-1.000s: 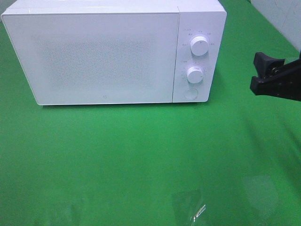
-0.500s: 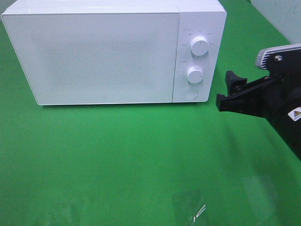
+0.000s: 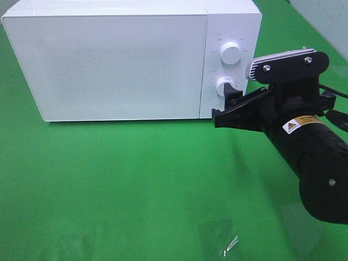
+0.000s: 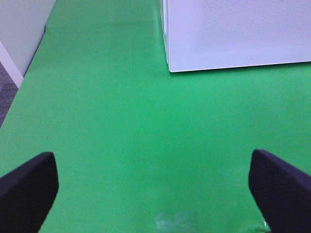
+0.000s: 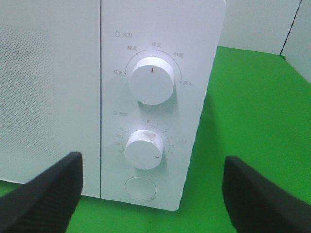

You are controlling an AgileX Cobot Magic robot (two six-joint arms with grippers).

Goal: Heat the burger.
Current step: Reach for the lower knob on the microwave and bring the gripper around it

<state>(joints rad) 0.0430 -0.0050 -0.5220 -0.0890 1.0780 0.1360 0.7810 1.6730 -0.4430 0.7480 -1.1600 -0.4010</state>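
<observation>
The burger is out of view in every frame. A white microwave stands at the back of the green table with its door closed. My right gripper is open, just in front of the control panel and level with the lower knob. In the right wrist view the open right gripper frames the lower knob and the round button, touching neither; the upper knob sits above them. My left gripper is wide open over bare green cloth, holding nothing, with the microwave's corner ahead of it.
Green cloth covers the table in front of the microwave. A small clear plastic scrap lies near the front edge. A pale wall rises at the back right. In the left wrist view, the table's edge runs alongside.
The right arm has swung in from the right edge toward the left, bringing its open gripper up to the microwave's control panel. The microwave has not moved.
</observation>
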